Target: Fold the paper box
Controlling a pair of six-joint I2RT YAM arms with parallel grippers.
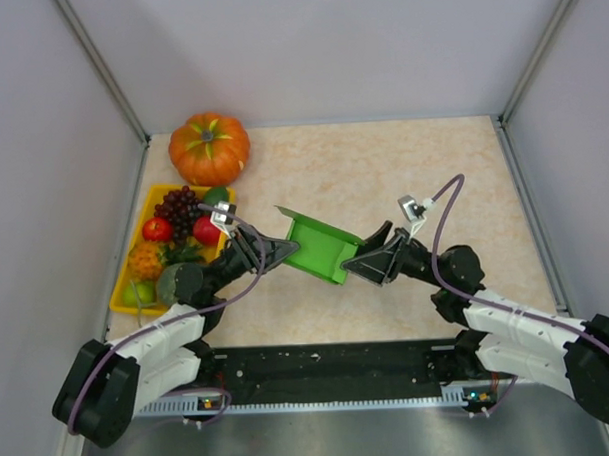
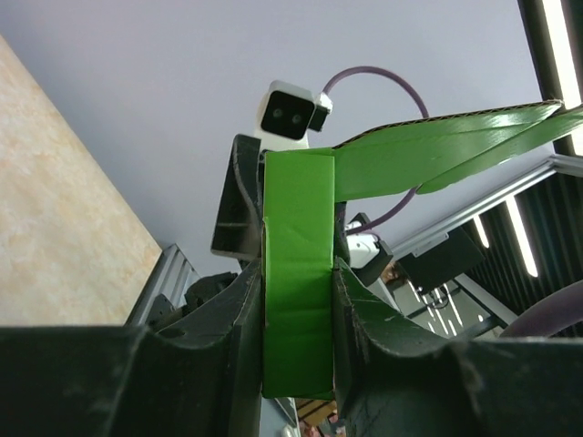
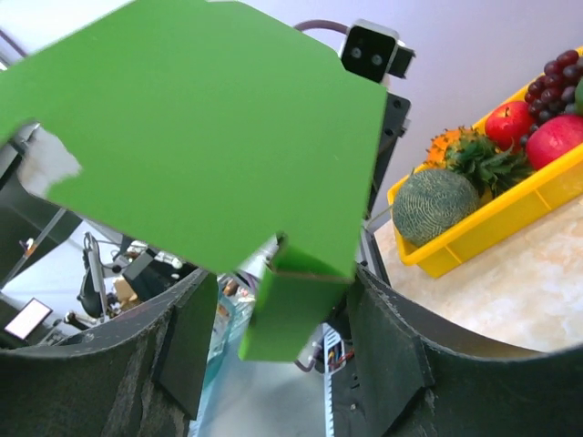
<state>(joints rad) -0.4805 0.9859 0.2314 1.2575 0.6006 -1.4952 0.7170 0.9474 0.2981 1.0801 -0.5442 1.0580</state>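
Stretching under everything, the surface [image 1: 402, 165] is carrying a yellow tray [image 1: 123, 284] at nine o'clock. The paper box [image 1: 320, 249] is hanging over its centre. The left gripper [image 1: 284, 247] is clamping the box's nine o'clock flap; the right gripper [image 1: 354, 263] is straddling the three o'clock flap, jaws apart.

i see bright, even light from white ceiling strip lamps [image 2: 557, 41]; soft shadows, wrist views warped and blurry at the edges.

An orange pumpkin [image 1: 210, 147] sits at the counter's [image 1: 383, 175] far left. Just in front, a yellow tray [image 1: 124, 282] holds grapes [image 1: 178, 207], apples [image 1: 156, 229] and more — a pineapple [image 1: 145, 259], a netted melon [image 1: 173, 284].
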